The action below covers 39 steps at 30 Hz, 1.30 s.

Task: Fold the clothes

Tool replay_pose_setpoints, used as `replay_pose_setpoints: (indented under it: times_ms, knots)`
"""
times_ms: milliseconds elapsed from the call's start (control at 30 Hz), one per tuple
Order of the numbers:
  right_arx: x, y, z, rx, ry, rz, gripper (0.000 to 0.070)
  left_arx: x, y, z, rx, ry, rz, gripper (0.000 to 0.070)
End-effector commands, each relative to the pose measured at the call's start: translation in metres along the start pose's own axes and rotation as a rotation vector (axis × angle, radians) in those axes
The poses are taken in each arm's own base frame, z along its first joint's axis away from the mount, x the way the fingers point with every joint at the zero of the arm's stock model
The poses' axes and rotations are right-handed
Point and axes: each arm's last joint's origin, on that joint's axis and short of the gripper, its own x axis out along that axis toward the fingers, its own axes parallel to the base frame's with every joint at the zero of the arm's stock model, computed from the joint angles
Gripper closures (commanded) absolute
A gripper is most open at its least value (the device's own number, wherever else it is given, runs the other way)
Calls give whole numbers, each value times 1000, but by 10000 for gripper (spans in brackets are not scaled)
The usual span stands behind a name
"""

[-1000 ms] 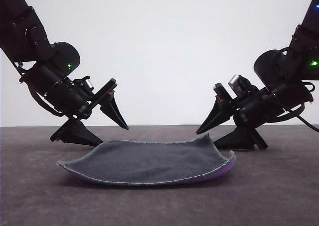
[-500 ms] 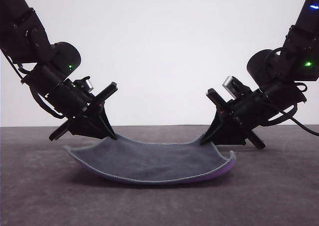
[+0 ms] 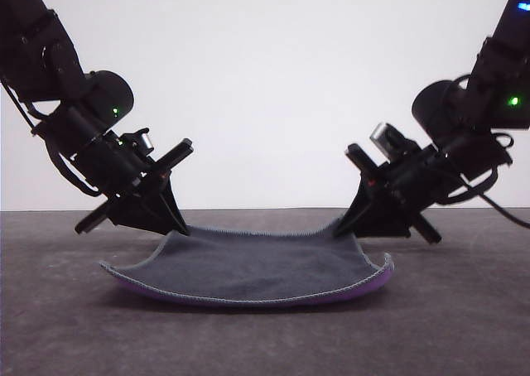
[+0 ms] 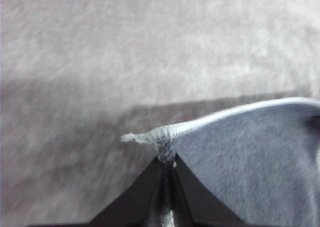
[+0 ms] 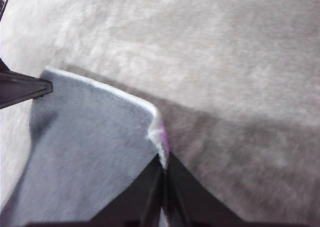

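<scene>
Grey worktop (image 3: 464, 326) under a white wall carries the cloth (image 3: 248, 268) at centre, grey face up, purple showing along its near edge, its two far corners lifted, one pinched by the left gripper (image 3: 178, 227), the other by the right gripper (image 3: 341, 228).

A dark grey cloth (image 3: 248, 267) with light-grey stitched edging and a purple underside lies on a mottled grey counter (image 3: 464, 326) between black pincers.
</scene>
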Motion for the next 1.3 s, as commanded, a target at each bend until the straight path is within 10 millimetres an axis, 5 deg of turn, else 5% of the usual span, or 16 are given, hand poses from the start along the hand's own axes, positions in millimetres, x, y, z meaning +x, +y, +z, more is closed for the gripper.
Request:
replay_pose_setpoints:
  times_ms: [0, 367, 700, 1267]
  knots:
    - [-3, 8, 6, -60, -17, 10, 699, -8, -9, 7, 64, -29, -5, 690]
    - [-23, 39, 1, -161, 16, -19, 699, -28, -34, 3, 133, -31, -18, 690]
    - [-41, 55, -27, -184, 15, -10, 699, -31, -50, -23, 182, -13, 20, 690]
    - [-68, 71, -73, -203, 31, 43, 699, -68, -49, -79, 179, 7, 27, 690]
